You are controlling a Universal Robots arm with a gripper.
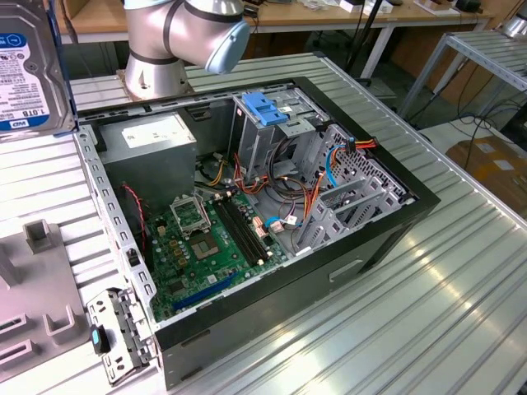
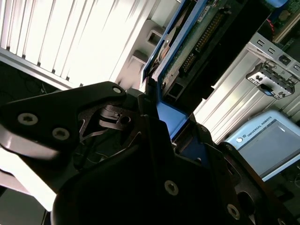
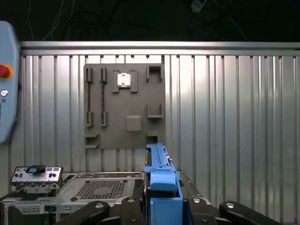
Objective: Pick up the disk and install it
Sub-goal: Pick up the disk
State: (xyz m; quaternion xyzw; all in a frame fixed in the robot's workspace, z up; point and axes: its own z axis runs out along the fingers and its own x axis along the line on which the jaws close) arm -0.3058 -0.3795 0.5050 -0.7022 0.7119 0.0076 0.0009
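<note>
End effector (image 3: 162,212) clamping disk (image 3: 161,176) edge-on, long axis seemingly upright

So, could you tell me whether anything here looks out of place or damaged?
Nothing looks damaged or spilled. The disk is clamped by its blue rails in the gripper, clear of the open computer case.

Exterior view's left: disk (image 1: 29,70); computer case (image 1: 387,234) beside it, on table (image 1: 428,329).

Printed text marks the disk (image 1: 25,74) and the light blue pendant (image 2: 265,145).
</note>
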